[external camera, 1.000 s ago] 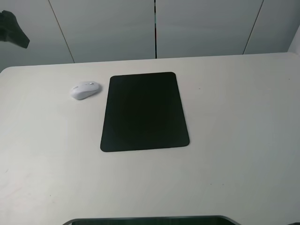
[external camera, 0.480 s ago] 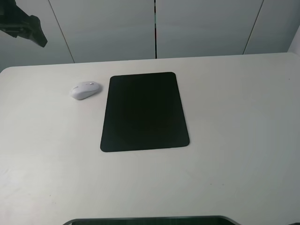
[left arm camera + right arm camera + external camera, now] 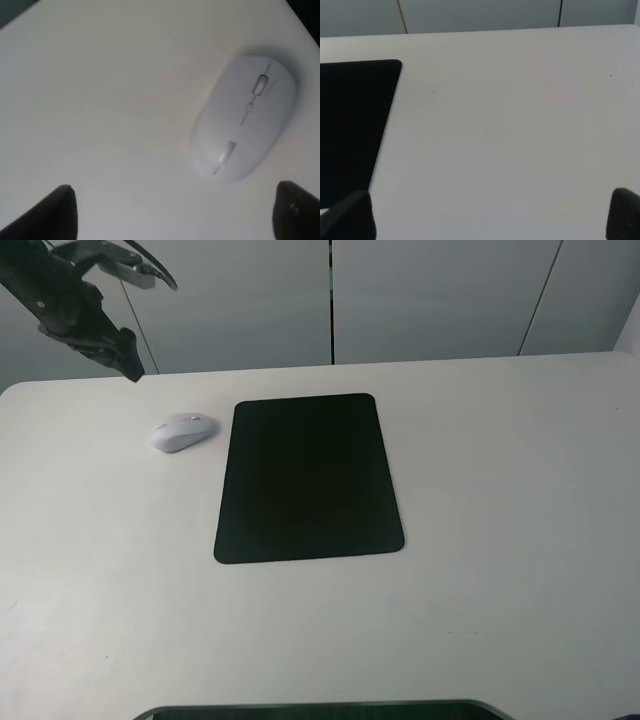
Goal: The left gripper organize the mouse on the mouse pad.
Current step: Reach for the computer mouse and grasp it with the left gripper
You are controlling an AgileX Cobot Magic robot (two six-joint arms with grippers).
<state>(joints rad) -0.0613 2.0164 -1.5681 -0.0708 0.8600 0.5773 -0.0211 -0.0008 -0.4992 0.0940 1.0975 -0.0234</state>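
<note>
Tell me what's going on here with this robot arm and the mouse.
The left gripper hangs open above the table, close to the white mouse, which its wrist camera shows just ahead of the fingers. It is not touching the mouse yet. The mouse lies on the bare table beside the left edge of the black mouse pad, not on it. The right gripper is open too, holding nothing, over the table on the pad's other side.
</note>
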